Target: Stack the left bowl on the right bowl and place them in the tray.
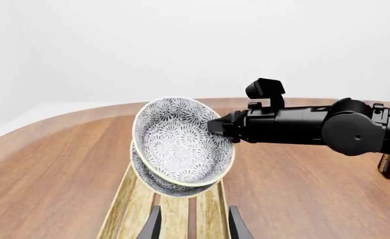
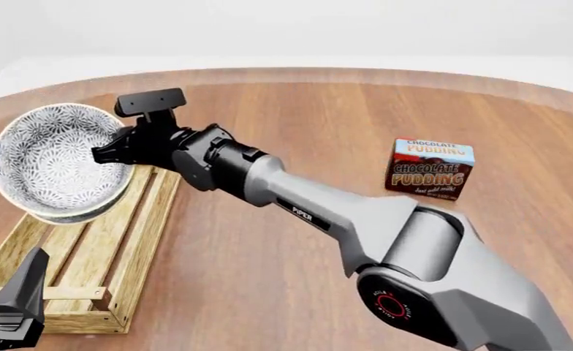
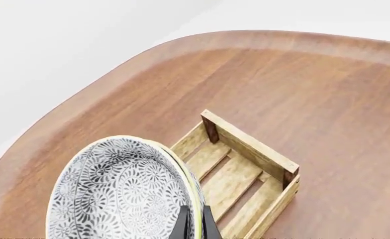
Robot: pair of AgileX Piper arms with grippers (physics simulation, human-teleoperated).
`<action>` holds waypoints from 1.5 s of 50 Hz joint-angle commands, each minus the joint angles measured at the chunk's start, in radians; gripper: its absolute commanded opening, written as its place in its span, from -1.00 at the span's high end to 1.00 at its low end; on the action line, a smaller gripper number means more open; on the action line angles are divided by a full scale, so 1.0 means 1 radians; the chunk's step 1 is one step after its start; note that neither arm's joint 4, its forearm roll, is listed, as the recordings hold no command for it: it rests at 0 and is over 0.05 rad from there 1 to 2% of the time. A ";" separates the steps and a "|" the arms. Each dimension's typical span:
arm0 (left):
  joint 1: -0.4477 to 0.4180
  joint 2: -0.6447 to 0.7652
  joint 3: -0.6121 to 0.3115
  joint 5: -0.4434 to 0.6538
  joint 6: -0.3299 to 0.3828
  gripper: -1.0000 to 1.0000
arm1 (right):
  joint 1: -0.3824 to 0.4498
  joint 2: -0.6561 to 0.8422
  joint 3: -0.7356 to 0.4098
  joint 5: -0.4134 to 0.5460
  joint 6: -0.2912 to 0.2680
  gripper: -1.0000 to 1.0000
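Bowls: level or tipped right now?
Tipped: the stacked bowls face sideways, rim pinched by the right tool, above the tray.

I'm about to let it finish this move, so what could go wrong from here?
1. The right hand pinches the stacked bowls by one rim edge only, and they hang steeply tilted; they might slip or separate.
2. They are held above the far end of the wooden tray; released here, they could strike its end bar.
3. The left hand waits open by the tray's near end.

The bowls [image 2: 58, 162] are white with a dense grey floral pattern, the tray [image 2: 120, 241] pale slatted wood, the bench [image 2: 297, 117] reddish-brown wood grain, the box [image 2: 431, 170] brown, blue-topped with cream lettering, the right claw [image 2: 106, 153] black.
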 commanded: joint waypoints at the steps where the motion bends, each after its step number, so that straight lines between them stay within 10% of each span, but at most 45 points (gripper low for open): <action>1: 0.000 0.000 0.000 0.000 0.000 -1.00 | 0.007 -0.010 0.010 -0.022 0.010 1.00; 75: 0.000 0.000 0.000 0.000 0.000 -1.00 | 0.042 0.076 0.045 -0.089 0.045 1.00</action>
